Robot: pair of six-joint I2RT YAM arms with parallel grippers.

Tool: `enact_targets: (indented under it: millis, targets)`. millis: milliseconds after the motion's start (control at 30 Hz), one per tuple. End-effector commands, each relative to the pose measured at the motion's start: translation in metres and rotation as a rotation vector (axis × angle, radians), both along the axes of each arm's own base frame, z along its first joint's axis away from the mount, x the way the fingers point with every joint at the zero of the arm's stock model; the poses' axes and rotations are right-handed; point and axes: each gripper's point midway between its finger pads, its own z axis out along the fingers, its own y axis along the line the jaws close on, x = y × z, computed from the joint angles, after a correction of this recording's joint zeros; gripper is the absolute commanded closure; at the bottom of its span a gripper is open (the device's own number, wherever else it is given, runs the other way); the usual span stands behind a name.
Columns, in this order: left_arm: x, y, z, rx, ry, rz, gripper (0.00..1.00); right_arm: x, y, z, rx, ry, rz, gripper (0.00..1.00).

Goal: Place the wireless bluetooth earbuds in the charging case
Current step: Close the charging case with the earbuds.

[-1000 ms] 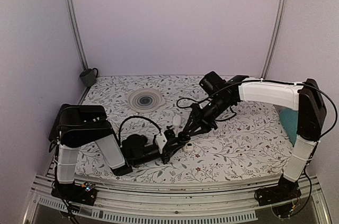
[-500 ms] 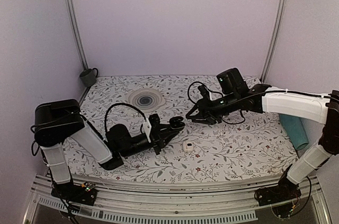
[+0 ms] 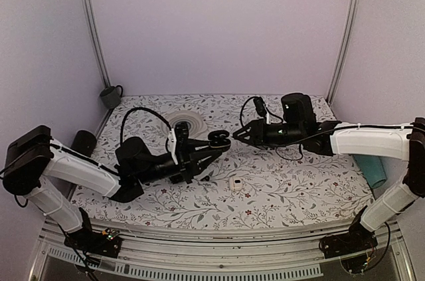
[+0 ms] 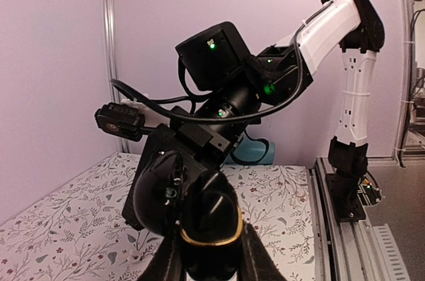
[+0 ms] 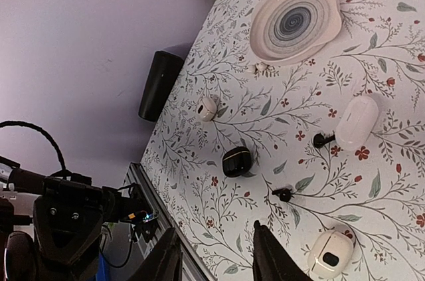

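Observation:
My left gripper (image 3: pixel 214 143) (image 4: pixel 212 254) is shut on a glossy black charging case (image 4: pixel 211 218) with a gold rim, held up off the table. A rounded black part (image 4: pixel 154 194) stands beside the case and looks like its lid swung open. My right gripper (image 3: pixel 234 136) (image 5: pixel 216 228) hangs just right of it, open and empty. Two tiny black wireless bluetooth earbuds (image 5: pixel 323 139) (image 5: pixel 284 194) lie on the floral cloth below. A second black case (image 5: pixel 237 161), closed, lies near them.
White cases (image 5: pixel 357 121) (image 5: pixel 331 253) (image 3: pixel 235 183) lie by the earbuds, and a smaller one (image 5: pixel 208 109) sits farther off. A ringed plate (image 3: pixel 182 123) is at the back, a mug (image 3: pixel 110 97) in the far left corner, a black cylinder (image 3: pixel 83 141) at the left edge.
The left arm lifted the black case higher above the table. The right gripper rose higher, levelled out facing the case, and its fingers spread a little.

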Motion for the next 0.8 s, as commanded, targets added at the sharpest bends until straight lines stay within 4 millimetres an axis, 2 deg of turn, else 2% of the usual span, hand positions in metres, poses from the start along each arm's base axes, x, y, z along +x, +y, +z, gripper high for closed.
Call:
enact_targets:
  millis: [0,100,333,567,767]
  targets:
    - [0.006,0.001,0.019,0.002,0.032,0.007,1.00,-0.001,0.007,0.027,0.078,-0.122,0.063,0.63]
    - [0.011,0.004,0.028,-0.014,0.058,0.035,1.00,-0.010,0.013,0.037,0.139,-0.156,0.124,0.64]
    - [0.008,0.003,0.052,-0.057,0.051,0.005,1.00,-0.031,0.033,0.060,0.208,-0.246,0.251,0.64]
    - [0.011,0.005,0.056,-0.064,0.082,-0.010,1.00,-0.050,0.049,0.093,0.271,-0.332,0.341,0.64]
    - [0.014,0.012,0.055,-0.078,0.100,-0.003,1.00,-0.060,0.051,0.105,0.286,-0.364,0.365,0.64]
